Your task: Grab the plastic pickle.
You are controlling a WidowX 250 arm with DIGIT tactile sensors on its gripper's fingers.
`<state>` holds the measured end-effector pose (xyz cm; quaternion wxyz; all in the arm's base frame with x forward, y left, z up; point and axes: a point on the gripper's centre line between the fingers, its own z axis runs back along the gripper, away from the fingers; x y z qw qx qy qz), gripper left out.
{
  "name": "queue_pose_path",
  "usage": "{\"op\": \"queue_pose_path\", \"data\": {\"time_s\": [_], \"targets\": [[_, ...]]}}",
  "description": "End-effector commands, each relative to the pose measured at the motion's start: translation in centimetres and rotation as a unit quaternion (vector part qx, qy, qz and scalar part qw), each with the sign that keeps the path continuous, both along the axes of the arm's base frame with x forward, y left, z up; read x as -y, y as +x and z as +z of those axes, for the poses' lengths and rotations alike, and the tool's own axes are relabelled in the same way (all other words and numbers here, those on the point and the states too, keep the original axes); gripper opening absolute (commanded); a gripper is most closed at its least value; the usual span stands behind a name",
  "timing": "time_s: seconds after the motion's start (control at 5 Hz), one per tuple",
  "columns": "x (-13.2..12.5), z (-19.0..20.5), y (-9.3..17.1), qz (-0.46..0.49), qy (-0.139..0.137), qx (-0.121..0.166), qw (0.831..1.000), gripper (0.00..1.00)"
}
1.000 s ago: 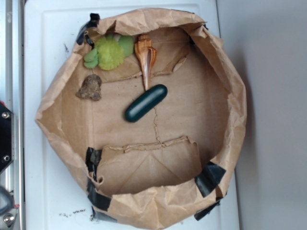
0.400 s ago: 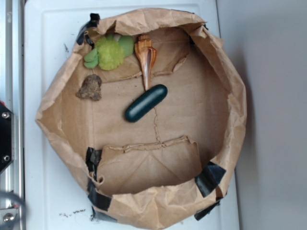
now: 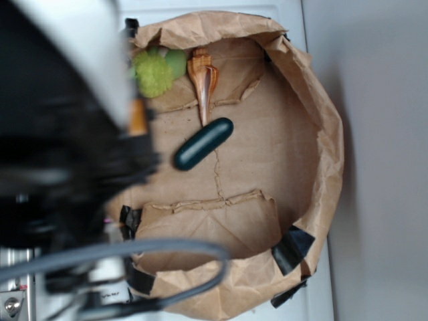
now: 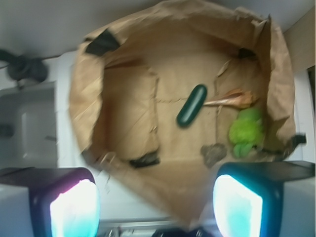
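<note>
The plastic pickle [image 3: 204, 143] is a glossy dark green capsule lying aslant on the floor of the torn brown paper bag [image 3: 324, 127], just below the tip of the shell. From the wrist it shows at mid-frame [image 4: 192, 104], well ahead of my gripper [image 4: 155, 207]. The gripper is open, its two glowing pads [image 4: 74, 210] set wide apart with only the bag's near wall between them. In the exterior view my arm [image 3: 67, 134] is a large dark blur over the bag's left side, and the fingertips cannot be made out there.
An orange-brown spiral shell [image 3: 202, 80] and a fuzzy lime-green plush toy [image 3: 157, 72] lie at the bag's far end. A brown lump [image 4: 213, 152] sits near the plush. The bag's crumpled walls [image 4: 81, 98] stand up all round. A grey cable [image 3: 167, 251] loops over the near rim.
My arm has swung in from the left and now covers the bag's left side and the brown lump in the exterior view. The pickle, shell and plush have not moved.
</note>
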<state>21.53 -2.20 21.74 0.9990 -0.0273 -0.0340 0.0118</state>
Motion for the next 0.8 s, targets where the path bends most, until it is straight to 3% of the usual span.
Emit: {"op": "queue_pose_path", "data": {"time_s": [0.0,0.2,0.4,0.6], "targets": [[-1.3,0.8,3.6,0.012,-0.014,0.032,0.999,1.0],[-1.3,0.8,3.6,0.012,-0.014,0.032,0.999,1.0],[-1.5,-4.2,6.1,-0.009,0.018,0.008,1.0,1.0],[-1.5,-9.2,7.3,-0.018,0.041,0.006,0.999,1.0]]}}
